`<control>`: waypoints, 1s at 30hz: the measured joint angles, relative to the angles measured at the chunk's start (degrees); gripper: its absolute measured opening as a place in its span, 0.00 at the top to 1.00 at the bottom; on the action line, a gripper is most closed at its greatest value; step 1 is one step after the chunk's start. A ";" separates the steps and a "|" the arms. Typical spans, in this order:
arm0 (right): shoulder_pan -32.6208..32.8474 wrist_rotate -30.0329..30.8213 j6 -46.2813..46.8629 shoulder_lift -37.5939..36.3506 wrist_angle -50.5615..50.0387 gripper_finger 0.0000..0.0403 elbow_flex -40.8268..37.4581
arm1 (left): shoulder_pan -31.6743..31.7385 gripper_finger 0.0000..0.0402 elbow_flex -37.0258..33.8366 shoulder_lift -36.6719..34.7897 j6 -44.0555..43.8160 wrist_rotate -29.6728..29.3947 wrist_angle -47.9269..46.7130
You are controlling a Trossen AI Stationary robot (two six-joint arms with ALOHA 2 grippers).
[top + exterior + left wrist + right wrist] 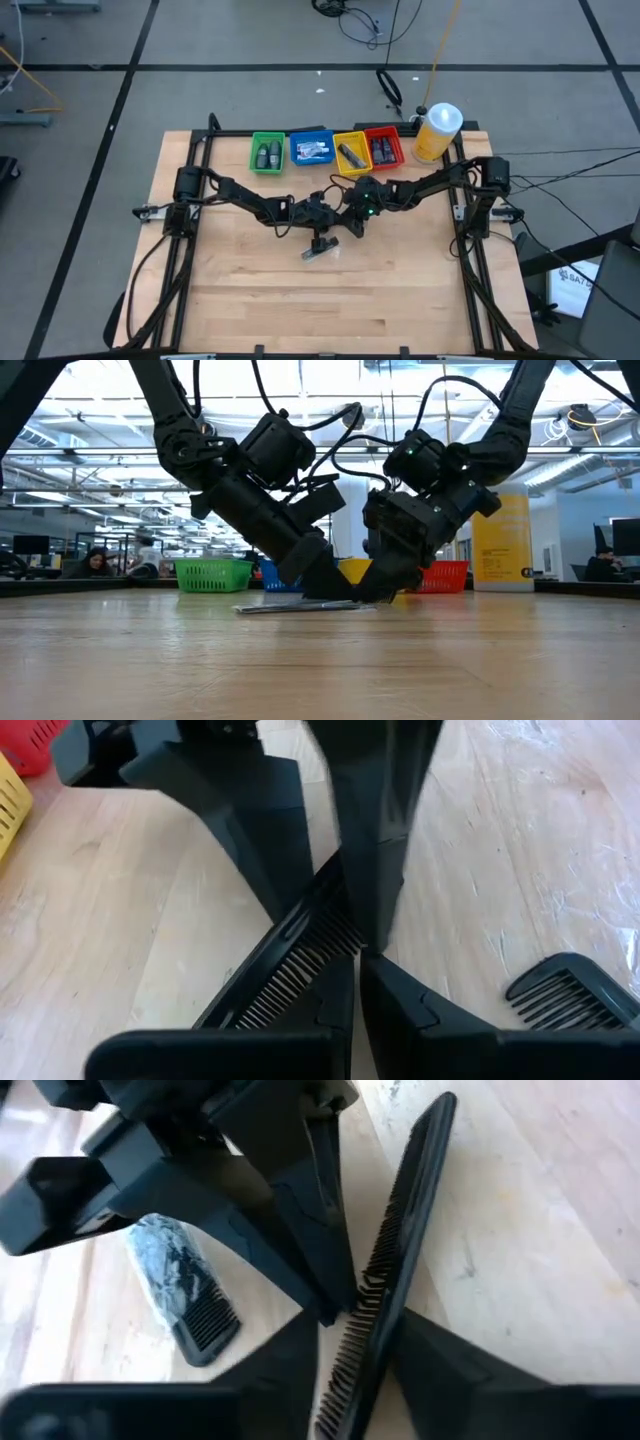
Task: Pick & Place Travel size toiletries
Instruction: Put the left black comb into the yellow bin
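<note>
Both grippers meet mid-desk over black plastic comb. Right gripper jaws closing on comb; left gripper jaws nearly closed, grip unclear. Green bin holds dark bottles.

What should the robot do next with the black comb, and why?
Probably finish closing the right pincer, then raise it a little, lifting the black comb off the table. In the right wrist view the comb sits between its fingers, and the low view shows both pincers down at the wood. The left pincer crowds the same spot, so straight up looks safer than sideways.
</note>
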 joint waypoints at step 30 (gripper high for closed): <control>-13.16 26.58 -3.68 -20.95 -22.56 0.99 10.96 | -4.01 0.94 -11.12 -13.33 -4.59 -8.01 1.26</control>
